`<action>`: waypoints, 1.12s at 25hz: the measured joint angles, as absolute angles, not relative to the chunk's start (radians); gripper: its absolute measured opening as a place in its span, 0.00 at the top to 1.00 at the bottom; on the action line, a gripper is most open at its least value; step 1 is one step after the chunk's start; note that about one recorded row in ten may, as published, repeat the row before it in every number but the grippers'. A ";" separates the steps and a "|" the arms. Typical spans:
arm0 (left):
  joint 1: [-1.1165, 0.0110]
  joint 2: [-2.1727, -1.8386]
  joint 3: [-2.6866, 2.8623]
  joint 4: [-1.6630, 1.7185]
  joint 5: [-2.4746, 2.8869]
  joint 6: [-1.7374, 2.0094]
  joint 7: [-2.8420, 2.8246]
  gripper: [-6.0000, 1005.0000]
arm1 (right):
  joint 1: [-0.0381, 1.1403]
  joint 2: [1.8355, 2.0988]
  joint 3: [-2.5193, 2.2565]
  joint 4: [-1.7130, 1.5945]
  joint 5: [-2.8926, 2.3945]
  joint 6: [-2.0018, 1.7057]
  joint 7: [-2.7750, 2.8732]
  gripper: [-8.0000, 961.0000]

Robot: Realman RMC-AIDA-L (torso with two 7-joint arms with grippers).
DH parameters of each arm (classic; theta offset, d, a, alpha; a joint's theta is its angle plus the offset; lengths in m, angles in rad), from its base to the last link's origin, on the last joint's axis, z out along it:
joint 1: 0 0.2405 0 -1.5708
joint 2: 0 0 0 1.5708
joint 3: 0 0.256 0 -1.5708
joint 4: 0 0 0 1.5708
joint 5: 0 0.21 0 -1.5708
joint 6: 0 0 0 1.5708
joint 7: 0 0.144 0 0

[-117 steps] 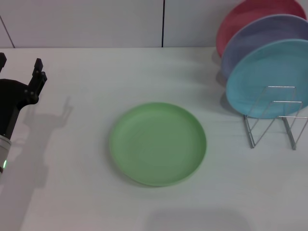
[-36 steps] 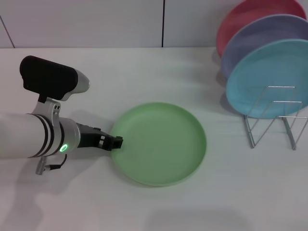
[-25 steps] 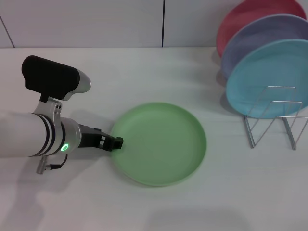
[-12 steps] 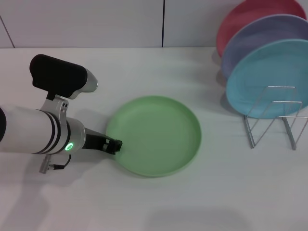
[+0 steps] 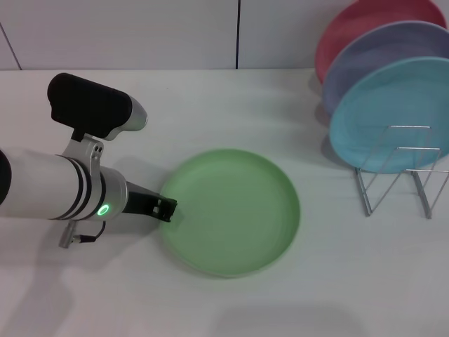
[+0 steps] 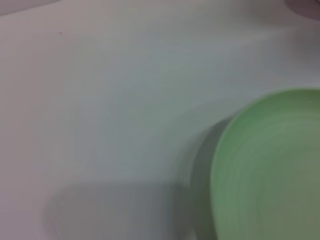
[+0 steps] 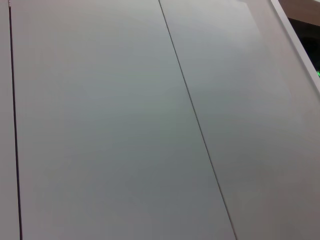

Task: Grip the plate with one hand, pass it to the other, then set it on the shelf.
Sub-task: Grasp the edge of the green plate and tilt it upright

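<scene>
The light-green plate (image 5: pixel 235 210) sits at the middle of the white table. My left gripper (image 5: pixel 167 208), black claws on a white and silver arm with a green light, is shut on the plate's left rim. The plate looks slightly lifted and tilted on that side. The left wrist view shows part of the plate (image 6: pixel 270 170) with its shadow on the table. The silver wire shelf (image 5: pixel 396 172) stands at the right, with free loops at its front. My right gripper is out of view; its wrist view shows only wall panels.
A teal-blue plate (image 5: pixel 393 112), a lavender plate (image 5: pixel 379 56) and a red plate (image 5: pixel 358 24) stand upright in the shelf at the back right. The table (image 5: pixel 231 105) ends at a grey panelled wall behind.
My left arm came in from the far left and closed on the plate's left rim. The plate has since shifted and tipped a little with the gripper.
</scene>
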State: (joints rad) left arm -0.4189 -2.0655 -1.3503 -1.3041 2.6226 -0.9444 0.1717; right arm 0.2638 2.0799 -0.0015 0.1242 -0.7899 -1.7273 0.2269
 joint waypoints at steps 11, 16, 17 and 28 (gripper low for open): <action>-0.422 -2.066 -1.345 -1.339 2.656 -0.930 0.185 0.84 | 0.264 2.080 -0.001 0.124 -0.790 -1.766 0.227 0.13; -0.416 -2.066 -1.344 -1.374 2.658 -0.928 0.185 0.88 | 0.266 2.080 -0.002 0.124 -0.791 -1.780 0.227 0.13; -0.415 -2.066 -1.344 -1.384 2.658 -0.927 0.188 0.88 | 0.267 2.080 -0.002 0.124 -0.795 -1.788 0.227 0.13; -0.405 -2.066 -1.353 -1.473 2.659 -0.896 0.210 0.95 | 0.332 2.079 -0.016 0.054 -0.900 -1.971 0.232 0.13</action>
